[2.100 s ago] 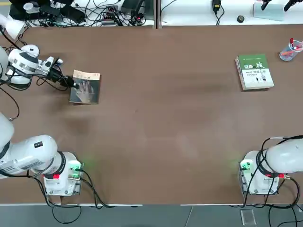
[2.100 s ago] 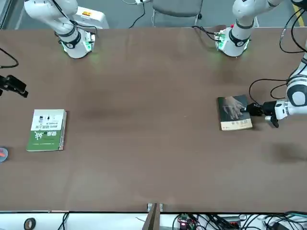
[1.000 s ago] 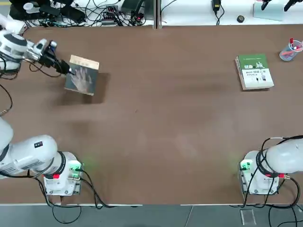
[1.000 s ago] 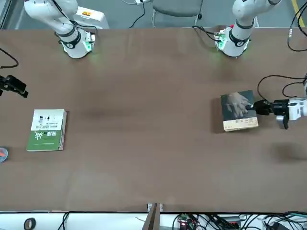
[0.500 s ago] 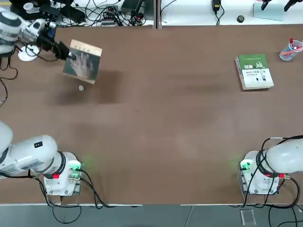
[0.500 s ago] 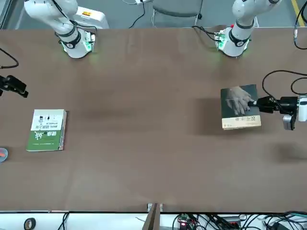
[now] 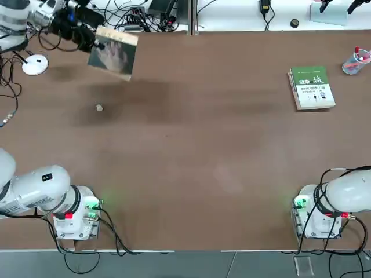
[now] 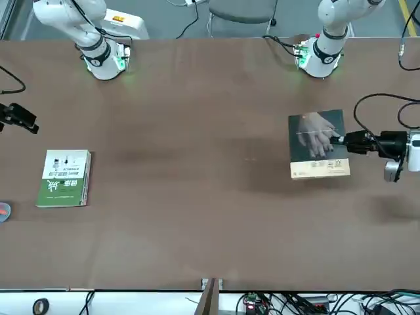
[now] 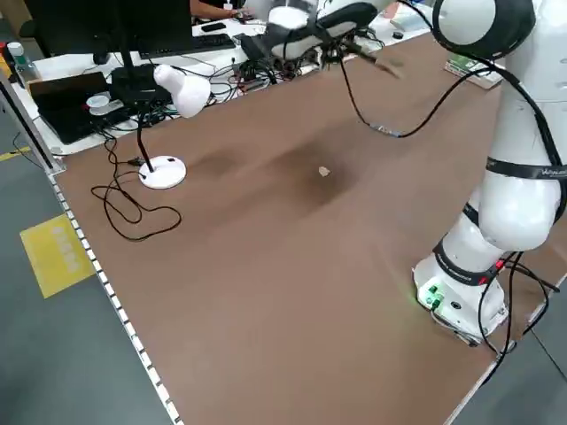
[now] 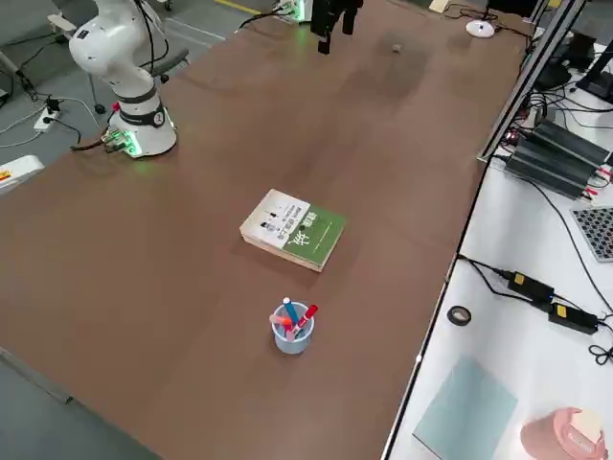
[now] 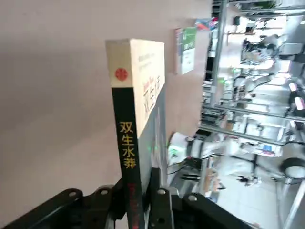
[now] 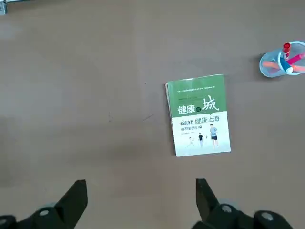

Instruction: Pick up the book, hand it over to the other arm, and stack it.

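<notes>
Far left, by the table's [image 7: 203, 145] far edge: noted a white desk lamp [image 7: 33, 63] with its round base on the brown top.

Just right of the lamp, saw the left gripper [image 7: 93, 41] clamped tight on the book [image 7: 116, 53], fingers pinching one side edge. Found the book lifted clear of the table at the far-left corner. Its cover, dark grey with a pale hand, faced up and was slightly tilted. Saw its shadow spread on the wood nearer in. From across the table, saw the same grip [image 8: 340, 140], with the book [image 8: 318, 144] hanging out flat from the fingertips. From the left wrist, caught the spine [image 11: 127, 143] edge-on, black with yellow characters and a tan top, the two fingers [image 11: 159, 202] squeezed against either face.

Nearer than the book, spotted a small pale pebble-like scrap [image 7: 99, 107] lying on the table.

Far right: found a green-and-white book [image 7: 312, 87] lying flat, well apart from the held one. Just beyond it to the right, noted a clear cup [image 7: 356, 61] of coloured pens.

Saw the right gripper [image 12: 140, 198] spread wide, holding nothing, hanging over bare table with the green-and-white book below.
</notes>
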You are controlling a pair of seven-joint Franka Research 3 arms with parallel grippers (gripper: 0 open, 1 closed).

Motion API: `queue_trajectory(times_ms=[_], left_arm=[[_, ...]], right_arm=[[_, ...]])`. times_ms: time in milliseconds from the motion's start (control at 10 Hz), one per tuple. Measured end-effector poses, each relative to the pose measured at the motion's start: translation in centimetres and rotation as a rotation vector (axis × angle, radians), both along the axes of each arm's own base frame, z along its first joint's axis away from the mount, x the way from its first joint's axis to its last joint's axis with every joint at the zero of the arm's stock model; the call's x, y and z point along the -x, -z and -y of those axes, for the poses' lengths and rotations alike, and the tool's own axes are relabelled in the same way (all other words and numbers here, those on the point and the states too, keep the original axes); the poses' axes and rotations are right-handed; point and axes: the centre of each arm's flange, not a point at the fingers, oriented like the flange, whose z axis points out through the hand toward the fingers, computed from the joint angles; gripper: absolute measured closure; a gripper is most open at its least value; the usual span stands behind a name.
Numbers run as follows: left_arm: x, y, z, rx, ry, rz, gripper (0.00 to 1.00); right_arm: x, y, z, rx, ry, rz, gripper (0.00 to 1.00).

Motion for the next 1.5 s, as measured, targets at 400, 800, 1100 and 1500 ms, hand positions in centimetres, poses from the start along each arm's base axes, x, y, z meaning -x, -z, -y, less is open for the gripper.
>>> queue_trajectory(times_ms=[400, 800, 1100, 1500], left_arm=[[-0.8, -4.4, 7.0, 0.063, 0.017, 0.01, 0.82], [-0.6, -5.2, 14.6, 0.134, 0.01, 0.006, 0.82], [-0.5, -4.8, 19.1, 0.154, -0.018, 0.004, 0.82], [0.1, -4.3, 24.8, 0.166, -0.076, -0.008, 0.82]], right_arm=[[0.0, 0.0, -0.2, -0.002, -0.003, 0.001, 0.0], [0.0, -0.2, -1.0, -0.065, -0.009, 0.006, 0.0], [0.0, -0.3, -1.6, -0.132, -0.009, 0.002, 0.0], [-0.1, 0.1, -1.7, -0.386, 0.028, -0.042, 0.0]])
